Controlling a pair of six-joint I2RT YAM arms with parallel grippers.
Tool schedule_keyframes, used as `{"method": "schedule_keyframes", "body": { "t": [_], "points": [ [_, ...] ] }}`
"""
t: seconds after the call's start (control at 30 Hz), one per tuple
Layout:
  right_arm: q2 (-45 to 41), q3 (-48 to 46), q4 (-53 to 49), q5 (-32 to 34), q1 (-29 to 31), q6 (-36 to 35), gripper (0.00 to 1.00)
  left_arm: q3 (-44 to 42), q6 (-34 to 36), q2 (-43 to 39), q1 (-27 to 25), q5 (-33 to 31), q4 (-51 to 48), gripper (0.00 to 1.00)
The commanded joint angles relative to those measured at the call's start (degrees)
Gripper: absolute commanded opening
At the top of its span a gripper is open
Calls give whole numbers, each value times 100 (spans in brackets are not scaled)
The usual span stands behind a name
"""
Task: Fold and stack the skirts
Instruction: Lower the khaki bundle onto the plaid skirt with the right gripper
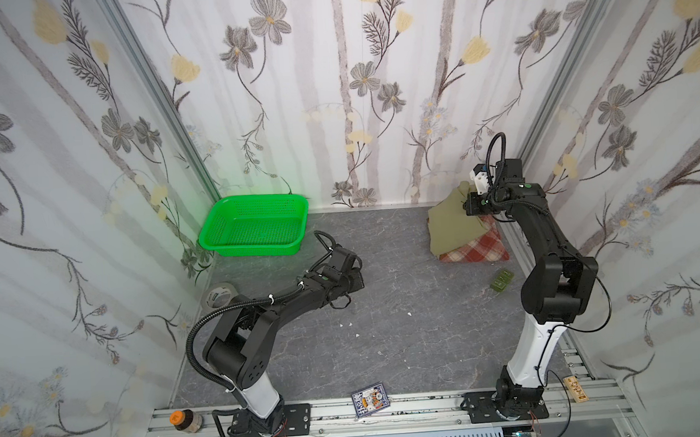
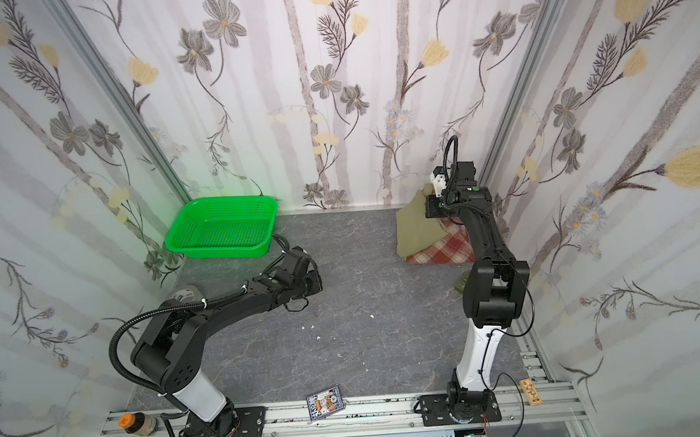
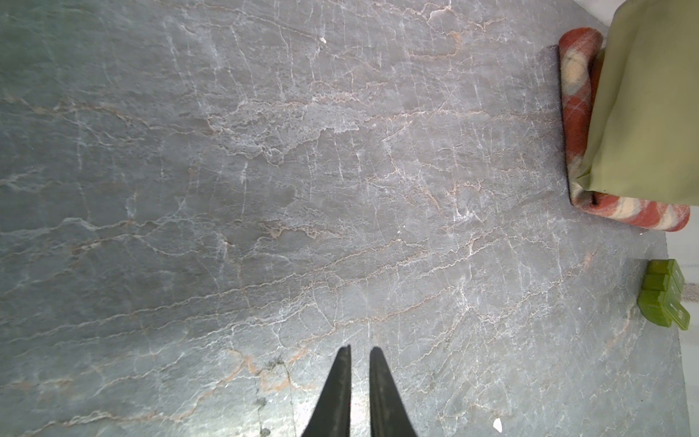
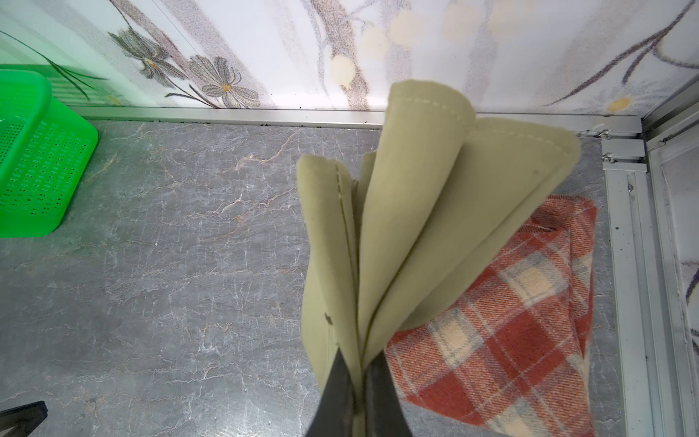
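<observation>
Left wrist view gives the nearer arm first: the left hand (image 3: pixel 359 353) hangs over bare surface (image 3: pixel 264 189), its fingers almost together with only a slim gap, gripping nothing. Both skirts lie well apart from it, off toward the far right corner.

Farther back, the right hand (image 4: pixel 359 359) is clamped tight on a bunch of folded layers of the khaki skirt (image 4: pixel 408 212) and holds them up. In a top view that cloth rises to a peak at the hand while its lower part drapes down onto the stack. Its creases run lengthwise away from the hand toward the back wall. Directly below and a little toward the side rail lies the plaid skirt (image 4: pixel 510 302), folded flat on the surface, with the khaki's trailing edge touching its top.

So the target sits under the load and slightly to the rail side. The right arm alone is placed for lowering; the green basket (image 1: pixel 253 225) is across in the other far corner.
</observation>
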Motion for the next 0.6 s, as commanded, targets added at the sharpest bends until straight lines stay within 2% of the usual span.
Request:
{"method": "schedule_keyframes", "body": {
  "t": [0.0,0.23,0.57],
  "points": [
    [-39,-50,140,-335,-72,-47,0,3,-88,20,0,18,12,14],
    [-35,-95,163,-387,-164,-56,0,15,-124,39,1,46,7,14],
    [385,17,173,124,-256,-131,0,3,-151,37,0,156,3,14]
  ]
}}
